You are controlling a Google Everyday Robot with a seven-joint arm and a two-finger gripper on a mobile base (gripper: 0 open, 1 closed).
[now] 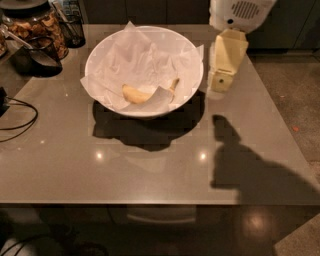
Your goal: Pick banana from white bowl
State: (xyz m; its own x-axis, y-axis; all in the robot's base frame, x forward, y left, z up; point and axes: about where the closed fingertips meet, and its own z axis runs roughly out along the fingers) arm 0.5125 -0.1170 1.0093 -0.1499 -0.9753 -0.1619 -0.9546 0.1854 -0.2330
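The white bowl (107, 52) stands at the back middle of the grey table, lined with crumpled white paper. The yellow banana (137, 94) lies in the bowl's front part, partly covered by a paper flap, its stem pointing up right. My gripper (220, 82) hangs just right of the bowl's rim, above the table, its cream-coloured body below the white wrist (237, 14). It holds nothing that I can see.
A glass jar of snacks (37, 25) and black cups (35, 55) stand at the back left. A black cable (20, 117) lies at the left edge. The table's front edge runs along the bottom. Floor lies to the right.
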